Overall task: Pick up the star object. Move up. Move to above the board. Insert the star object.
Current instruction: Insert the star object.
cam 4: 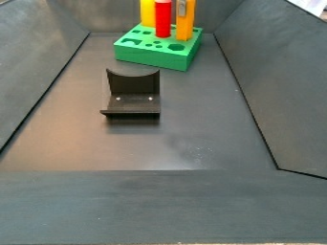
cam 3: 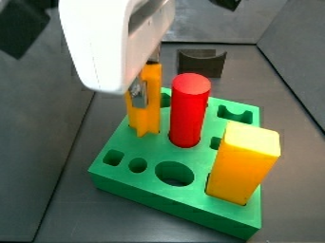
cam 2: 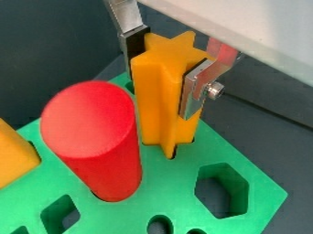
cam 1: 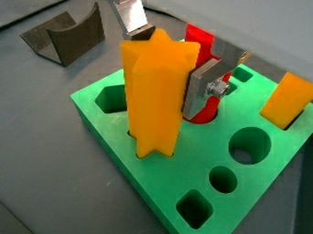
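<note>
Wrist views: end effector (cam 1: 169, 57) directly above the board (cam 1: 146, 196), silver fingers (cam 2: 196, 89) pressed against opposite faces of the star object (cam 1: 156, 91), so closed on it with only that prism between the pads. Star object upright, lower end already inside a hole in the board's top (depth of seating not discernible). Red cylinder (cam 2: 93, 137) standing in a neighbouring hole, just beside the star object; yellow-orange square block (cam 1: 287, 99) upright in a hole nearer a board corner. Remaining holes open, among them a hexagon (cam 2: 221, 190) and circles. Fixture (cam 1: 68, 37) apart from the board on the dark bench (cam 1: 37, 164).

Side view, left to right: white wrist housing of the end effector (cam 3: 133, 93) over the star object (cam 3: 148, 98), then red cylinder (cam 3: 188, 109), then yellow-orange square block (cam 3: 244, 163), all upright in the green board (cam 3: 165, 195).

Other side view: fixture (cam 4: 132, 93) in the middle of the bench (cam 4: 166, 144); board (cam 4: 160, 53) well behind it, carrying the pieces, star object (cam 4: 185, 19) at the right (a silver finger of the end effector visible on it).
</note>
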